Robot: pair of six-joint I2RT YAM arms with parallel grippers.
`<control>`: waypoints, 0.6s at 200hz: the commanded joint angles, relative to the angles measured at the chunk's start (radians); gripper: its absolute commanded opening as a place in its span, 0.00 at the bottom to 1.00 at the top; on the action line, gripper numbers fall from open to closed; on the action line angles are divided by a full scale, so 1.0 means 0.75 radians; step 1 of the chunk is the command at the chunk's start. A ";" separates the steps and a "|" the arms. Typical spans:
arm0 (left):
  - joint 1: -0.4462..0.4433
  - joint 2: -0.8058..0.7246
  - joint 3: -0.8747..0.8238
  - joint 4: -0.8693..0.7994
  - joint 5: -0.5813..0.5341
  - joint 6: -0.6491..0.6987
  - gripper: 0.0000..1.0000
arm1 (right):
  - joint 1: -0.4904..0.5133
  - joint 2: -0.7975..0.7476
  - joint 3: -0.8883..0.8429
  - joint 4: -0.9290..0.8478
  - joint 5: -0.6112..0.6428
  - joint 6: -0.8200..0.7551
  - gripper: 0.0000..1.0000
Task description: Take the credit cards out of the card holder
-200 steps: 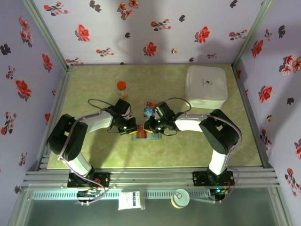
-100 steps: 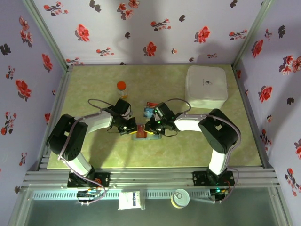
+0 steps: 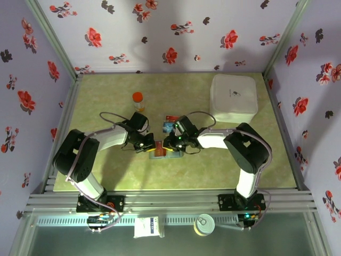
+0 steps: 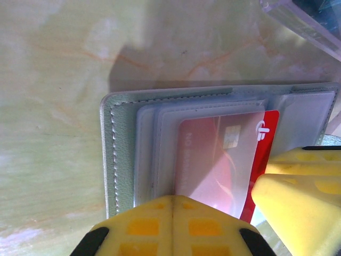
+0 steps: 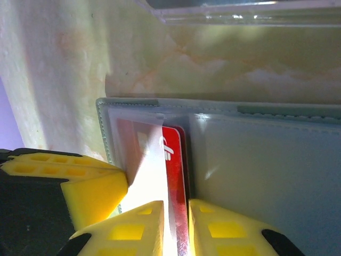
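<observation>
1. Hardly any movement against a second ago: same poses for both arms at mid-table, apart from a slight inward drift of the right elbow.
2. Lying open and flat on the table (image 3: 106, 96), near its middle: the card holder (image 3: 160, 154), hemmed in by the left gripper (image 3: 147, 144) on one side and the right gripper (image 3: 169, 143) on the other.
3. Left gripper's state: yellow fingers (image 4: 144, 226) pressed together with no gap, tips down on the holder's stitched panel, gripping nothing.
4. Right gripper's state: jaws drawn close, not yet pinching the bare end of a red credit card (image 5: 175, 160) between them.
5. Rest of that card tucked under a cloudy sleeve of the holder, chip visible through the plastic.
6. Writing: a white logo on the card's bare red strip, more a curled mark than readable letters; faint lettering under the sleeve, too blurred to read.
7. Just beyond the holder, apart from it: a blue card (image 3: 167, 127) and a second red card (image 3: 171, 118) in a clear plastic box, print too small to make out.
8. That clear plastic box (image 5: 240, 10) close beside the holder's far edge.
9. Further off: an orange-capped bottle (image 3: 138, 100) and a white box (image 3: 233, 98) with a tiny dark mark on its lid, unreadable.
</observation>
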 commanded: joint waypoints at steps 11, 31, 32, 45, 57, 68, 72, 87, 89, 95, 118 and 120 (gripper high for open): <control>-0.010 -0.005 -0.011 -0.061 -0.017 0.014 0.00 | -0.007 -0.023 -0.033 0.090 -0.035 0.040 0.16; -0.008 -0.007 -0.011 -0.061 -0.017 0.014 0.00 | -0.010 -0.035 -0.051 0.114 -0.033 0.055 0.15; -0.008 -0.006 -0.011 -0.061 -0.017 0.015 0.00 | -0.010 -0.036 -0.052 0.116 -0.033 0.056 0.15; -0.008 -0.006 -0.011 -0.060 -0.018 0.012 0.00 | -0.013 -0.045 -0.059 0.129 -0.030 0.062 0.13; -0.009 -0.005 -0.011 -0.059 -0.017 0.013 0.00 | -0.013 -0.050 -0.064 0.132 -0.032 0.065 0.12; -0.008 -0.007 -0.010 -0.060 -0.017 0.011 0.00 | -0.013 -0.053 -0.066 0.133 -0.032 0.065 0.11; -0.008 -0.007 -0.009 -0.060 -0.017 0.012 0.00 | -0.015 -0.052 -0.067 0.136 -0.033 0.066 0.10; -0.008 -0.007 -0.011 -0.062 -0.017 0.011 0.00 | -0.015 -0.057 -0.072 0.140 -0.029 0.066 0.08; -0.008 -0.007 -0.011 -0.063 -0.018 0.011 0.00 | -0.017 -0.057 -0.074 0.138 -0.028 0.066 0.08; -0.008 -0.008 -0.011 -0.063 -0.020 0.011 0.00 | -0.017 -0.059 -0.078 0.137 -0.029 0.066 0.08; -0.008 -0.007 -0.011 -0.062 -0.020 0.012 0.00 | -0.025 -0.073 -0.097 0.132 -0.020 0.064 0.07; -0.009 -0.007 -0.010 -0.061 -0.020 0.012 0.00 | -0.025 -0.075 -0.099 0.131 -0.018 0.063 0.07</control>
